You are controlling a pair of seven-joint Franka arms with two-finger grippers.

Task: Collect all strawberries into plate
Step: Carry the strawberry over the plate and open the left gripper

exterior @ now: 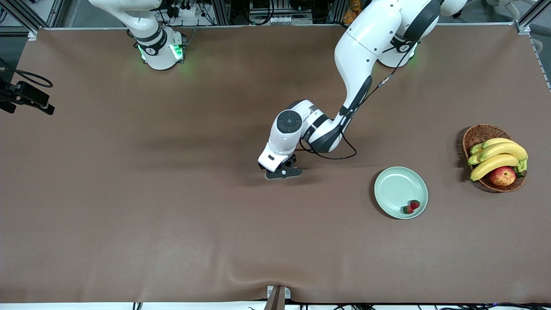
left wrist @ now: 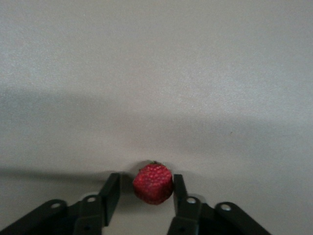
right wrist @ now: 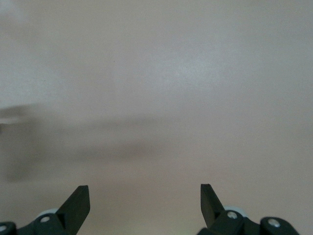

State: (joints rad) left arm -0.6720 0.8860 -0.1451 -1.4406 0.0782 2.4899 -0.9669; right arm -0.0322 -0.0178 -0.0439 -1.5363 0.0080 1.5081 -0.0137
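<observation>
A small red strawberry [left wrist: 153,183] lies on the brown table between the fingers of my left gripper [left wrist: 146,185]. One finger touches its side and the other finger [left wrist: 111,193] stands a little apart from it. In the front view this gripper [exterior: 283,172] is low over the middle of the table and hides that berry. The pale green plate [exterior: 394,189] sits toward the left arm's end of the table, with two strawberries [exterior: 411,207] near the part of its rim nearest the front camera. My right gripper [right wrist: 145,196] is open over bare table with nothing between its fingers.
A wicker basket [exterior: 478,134] with bananas [exterior: 499,156] and a red-yellow apple [exterior: 502,176] stands beside the plate, closer to the table's end. My black right gripper is high over the table's edge at the right arm's end.
</observation>
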